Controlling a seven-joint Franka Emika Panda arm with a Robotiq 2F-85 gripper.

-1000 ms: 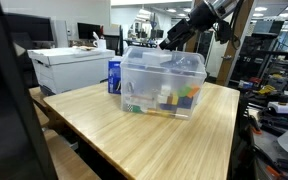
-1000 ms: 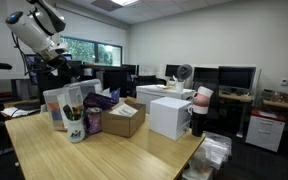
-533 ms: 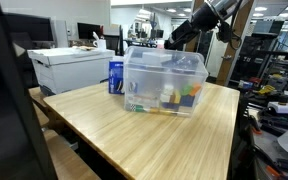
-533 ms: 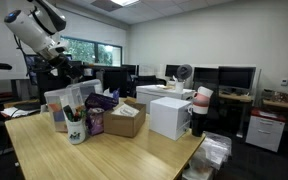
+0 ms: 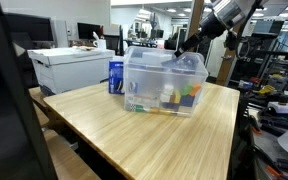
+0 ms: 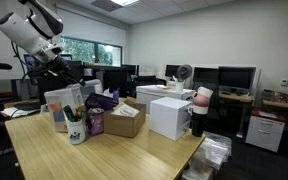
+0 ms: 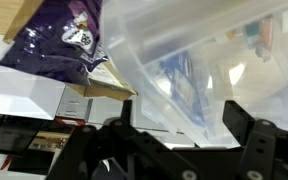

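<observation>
A clear plastic bin (image 5: 164, 82) with coloured blocks (image 5: 184, 98) inside stands on a wooden table (image 5: 134, 135). It also shows in an exterior view (image 6: 66, 105). My gripper (image 5: 188, 46) hangs at the bin's far upper corner and shows in the exterior view from the room side too (image 6: 58, 58). In the wrist view my gripper (image 7: 181, 125) is open, with both black fingers (image 7: 242, 122) spread wide. The bin's clear wall (image 7: 199, 70) fills the space between and beyond them. I cannot tell whether the fingers touch the plastic.
A purple bag (image 7: 59, 40) and a cardboard box (image 6: 124, 120) lie beside the bin. A blue carton (image 5: 114, 75) stands behind it. A white box (image 6: 169, 115) sits on the table's far end, and a white chest (image 5: 69, 68) stands beyond the table. A cup (image 6: 76, 130) stands near the bin.
The arm has swung sideways along the bin's top, from above its back edge to its far corner, and dropped slightly. The bin has moved slightly.
</observation>
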